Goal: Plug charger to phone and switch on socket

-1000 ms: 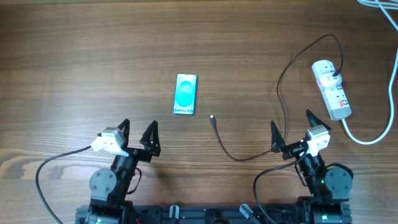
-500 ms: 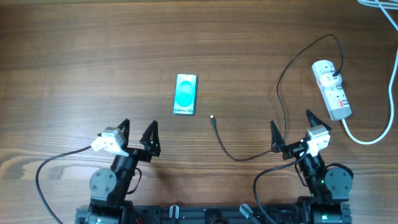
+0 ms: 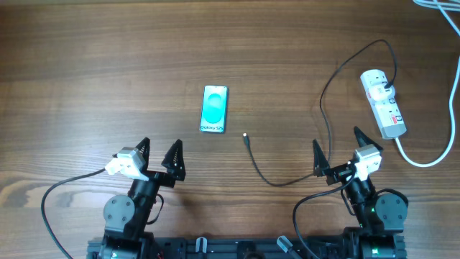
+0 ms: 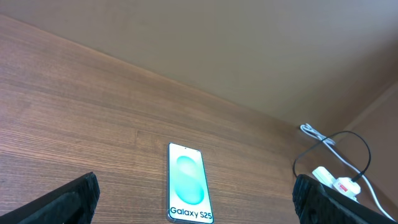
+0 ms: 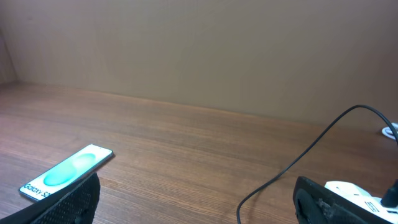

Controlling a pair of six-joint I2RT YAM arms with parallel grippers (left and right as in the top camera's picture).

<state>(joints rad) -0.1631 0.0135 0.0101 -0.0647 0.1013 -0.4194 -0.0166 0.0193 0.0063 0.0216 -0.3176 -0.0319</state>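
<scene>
The phone lies flat mid-table, turquoise screen up; it also shows in the left wrist view and the right wrist view. The charger cable runs from the socket at the right, loops down, and ends in its connector tip, lying right of the phone and apart from it. The cable also shows in the right wrist view. My left gripper is open and empty near the front edge, below-left of the phone. My right gripper is open and empty, left of the socket.
A thick white cord curves from the socket's near end along the right edge. Another white cord lies at the far right corner. The socket and a white cord also show in the left wrist view.
</scene>
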